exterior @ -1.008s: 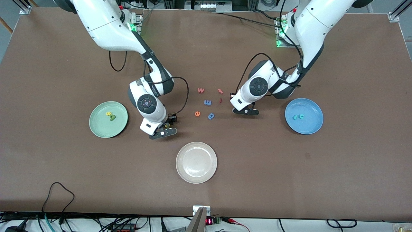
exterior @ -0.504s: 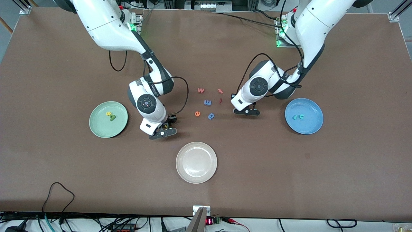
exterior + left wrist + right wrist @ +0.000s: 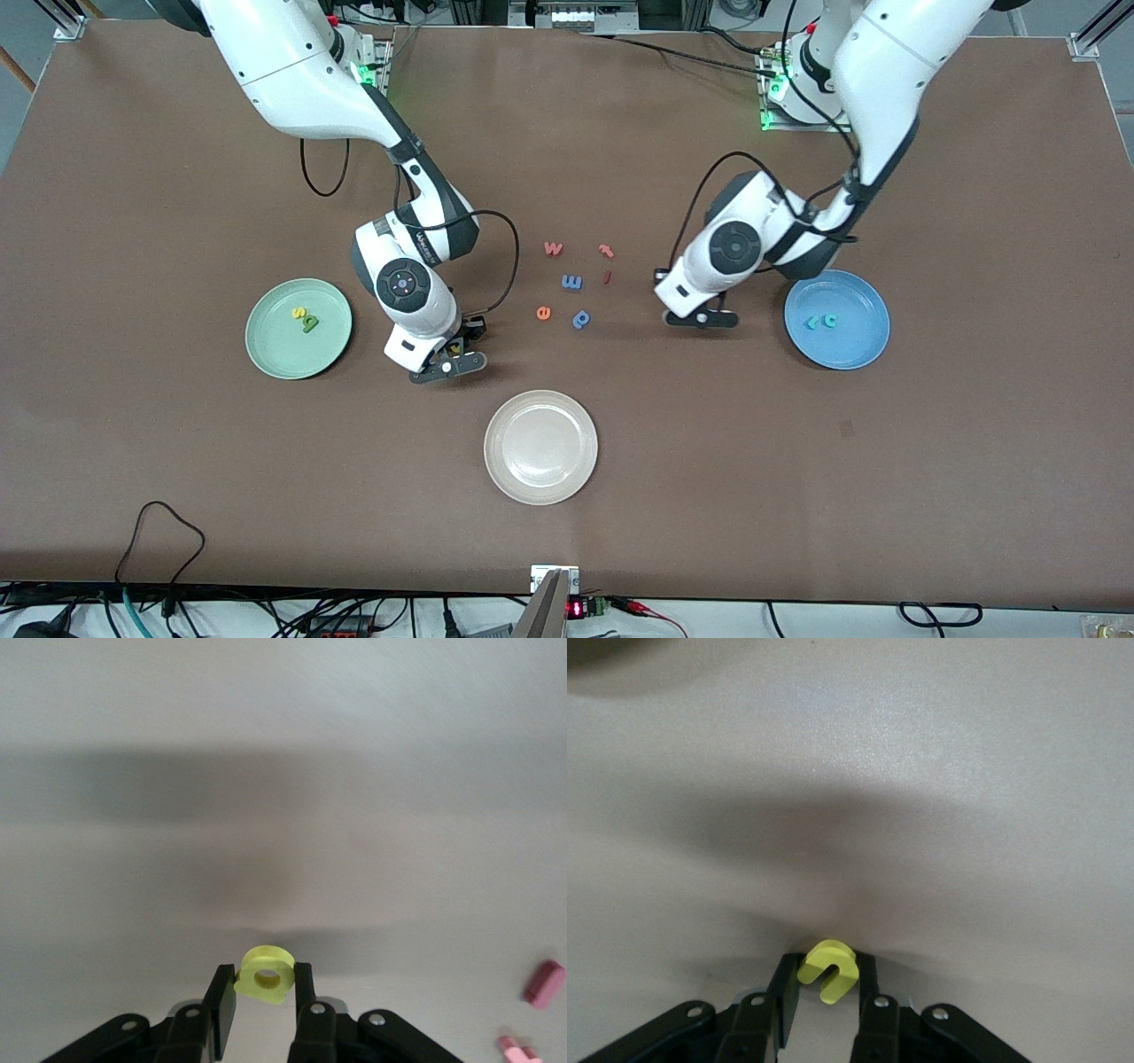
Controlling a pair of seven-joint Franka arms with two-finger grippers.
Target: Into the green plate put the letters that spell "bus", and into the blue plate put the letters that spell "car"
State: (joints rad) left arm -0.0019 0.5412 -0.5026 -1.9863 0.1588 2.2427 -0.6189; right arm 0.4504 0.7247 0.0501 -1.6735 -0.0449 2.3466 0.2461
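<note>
In the front view, the pale green round plate [image 3: 299,329] (holding a yellow "s" [image 3: 299,313] and olive "b" [image 3: 310,324]) is flanked by the right gripper [image 3: 448,365], while in the wrist views a yellow foam "u" [image 3: 827,971] is pinched by it and a yellow foam "a" [image 3: 264,974] by the left gripper [image 3: 263,1010].

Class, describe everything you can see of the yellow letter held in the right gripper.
The yellow "u" is a small, thick, matte, foam-like piece with a slot cut into one edge. It sits pinched between the black fingers of the right gripper, which touch its two sides. It is just above or on the brown table, between the green plate and the off-white plate.
</note>
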